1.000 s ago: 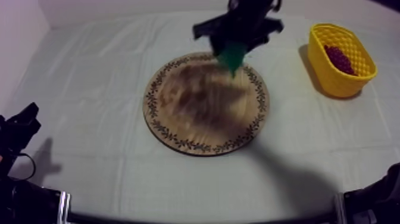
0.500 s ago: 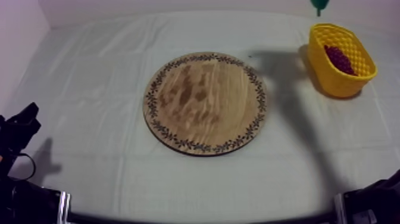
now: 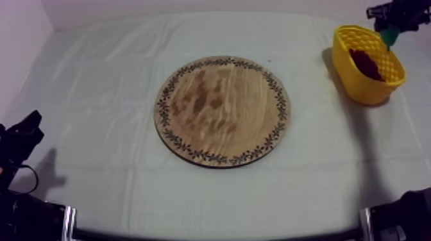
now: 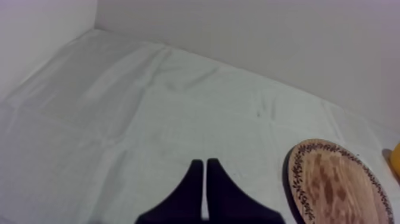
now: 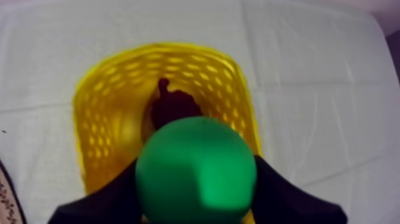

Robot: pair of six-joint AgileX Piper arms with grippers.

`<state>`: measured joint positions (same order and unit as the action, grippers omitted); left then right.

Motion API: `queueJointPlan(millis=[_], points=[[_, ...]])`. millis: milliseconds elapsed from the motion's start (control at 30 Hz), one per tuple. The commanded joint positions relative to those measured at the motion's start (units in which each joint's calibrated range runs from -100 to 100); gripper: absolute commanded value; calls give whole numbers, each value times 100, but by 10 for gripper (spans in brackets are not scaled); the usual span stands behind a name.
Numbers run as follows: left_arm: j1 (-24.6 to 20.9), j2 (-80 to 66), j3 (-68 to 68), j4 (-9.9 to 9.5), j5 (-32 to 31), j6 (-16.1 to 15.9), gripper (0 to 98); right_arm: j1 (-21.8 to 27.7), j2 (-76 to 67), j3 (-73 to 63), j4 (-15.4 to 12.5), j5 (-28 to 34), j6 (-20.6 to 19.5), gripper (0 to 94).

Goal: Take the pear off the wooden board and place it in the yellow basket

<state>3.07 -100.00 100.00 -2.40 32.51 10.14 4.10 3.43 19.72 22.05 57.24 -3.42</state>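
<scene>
Pear (image 5: 196, 170), pinched in right jaws, hangs directly over basket (image 5: 101, 119) holding grapes (image 5: 172, 107); left jaws pressed together, well apart from it.

Right arm (image 3: 399, 11) high, jaws clamped round the pear (image 5: 196, 170); left arm (image 3: 19, 138) low, jaws together.

My left gripper (image 4: 204, 162) ends in two matte black fingers (image 4: 191, 187), smooth-faced and tapering to blunt tips. My right gripper (image 5: 196, 179) has the same plain black fingers (image 5: 286, 199), broad and sloping at the base. Seen from above, my black arm segments (image 3: 25, 215) each carry a pale grey strip (image 3: 68, 216).
</scene>
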Motion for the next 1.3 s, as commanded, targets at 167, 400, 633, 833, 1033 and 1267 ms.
queueJointPlan(millis=[167,400,633,833,1033,1267], points=[[1,0,0,-2,-1,-1,1,73,695,135,24,-255,98,508],[1,0,0,-2,-1,-1,1,35,1256,-83,-186,-290,178,702],[1,0,0,-2,-1,-1,1,-28,1156,-153,-399,-456,277,714],[1,0,0,-2,-1,-1,1,-37,152,370,-507,-873,331,694],[1,0,0,-2,-1,-1,1,-8,-1495,1677,-553,-1381,343,654],[1,0,0,-2,-1,-1,1,64,-3706,3541,-564,-2058,373,588]])
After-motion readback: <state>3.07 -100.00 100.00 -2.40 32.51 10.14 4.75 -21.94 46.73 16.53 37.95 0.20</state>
